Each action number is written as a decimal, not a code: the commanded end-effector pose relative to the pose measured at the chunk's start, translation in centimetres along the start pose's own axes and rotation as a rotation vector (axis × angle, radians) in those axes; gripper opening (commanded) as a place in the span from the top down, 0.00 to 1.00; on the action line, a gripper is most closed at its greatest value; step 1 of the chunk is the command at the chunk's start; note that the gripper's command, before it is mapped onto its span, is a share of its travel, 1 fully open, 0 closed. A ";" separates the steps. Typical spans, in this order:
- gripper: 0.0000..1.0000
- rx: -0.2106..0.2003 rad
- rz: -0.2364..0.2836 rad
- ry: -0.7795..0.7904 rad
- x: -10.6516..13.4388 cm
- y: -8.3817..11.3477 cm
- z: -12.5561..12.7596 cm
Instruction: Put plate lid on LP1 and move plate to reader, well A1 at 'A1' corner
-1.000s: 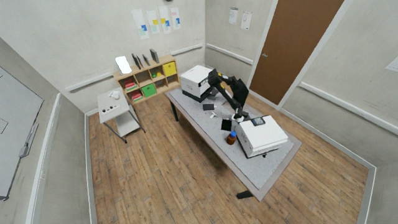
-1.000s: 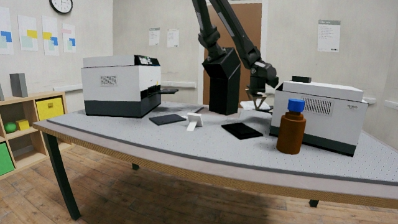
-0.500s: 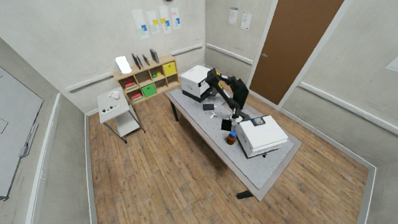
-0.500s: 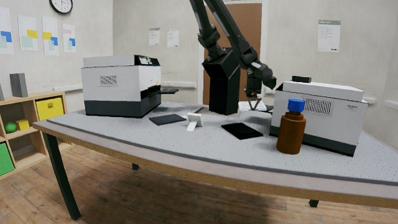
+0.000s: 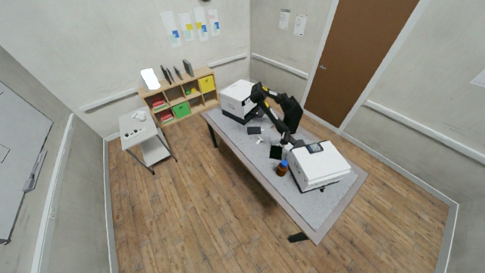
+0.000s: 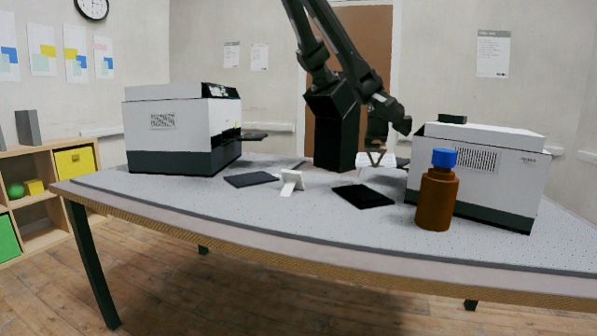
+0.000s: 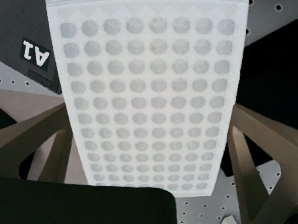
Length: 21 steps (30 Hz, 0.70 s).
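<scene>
The white multi-well plate (image 6: 388, 160) (image 7: 150, 150) is between the fingers of my gripper (image 6: 376, 164) (image 7: 149, 111), one finger along each long side. The gripper is shut on it and holds it above the deck, in front of the dispenser (image 5: 320, 163) (image 6: 488, 175). In the wrist view a dark part with an engraved "A1" (image 7: 35, 52) lies beyond the plate's left edge. The reader (image 5: 236, 100) (image 6: 168, 130) has its dark stage (image 6: 253, 137) sticking out toward the arm. I cannot make out the clear lid, or whether it is on the plate.
The amber bottle with blue cap (image 5: 282, 168) (image 6: 437, 196) stands upright beside the dispenser. Two dark flat bench positions lie on the deck, one near the dispenser (image 5: 276, 152) (image 6: 364, 196) and one nearer the reader (image 5: 254, 130) (image 6: 251, 178). A small white stand (image 5: 259, 139) (image 6: 292, 179) is between them.
</scene>
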State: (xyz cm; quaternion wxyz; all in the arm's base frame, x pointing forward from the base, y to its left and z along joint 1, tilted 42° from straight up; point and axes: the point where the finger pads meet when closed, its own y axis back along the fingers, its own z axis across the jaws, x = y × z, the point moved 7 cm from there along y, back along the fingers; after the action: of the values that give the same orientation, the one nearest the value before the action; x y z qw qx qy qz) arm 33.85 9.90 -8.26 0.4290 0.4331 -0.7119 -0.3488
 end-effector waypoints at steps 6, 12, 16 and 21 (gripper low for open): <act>0.14 -0.005 -0.014 -0.120 0.9 0.2 -2.9; 0.14 -0.008 -0.030 -0.177 0.9 0.4 -3.5; 0.14 -0.013 -0.026 -0.180 1.0 0.2 -3.1; 0.14 -0.019 -0.032 -0.259 2.4 0.3 -4.8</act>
State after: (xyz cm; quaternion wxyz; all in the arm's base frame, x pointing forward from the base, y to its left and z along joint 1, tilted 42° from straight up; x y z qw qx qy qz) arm 36.86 8.27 -6.45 0.3562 0.4056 -0.7395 -0.4021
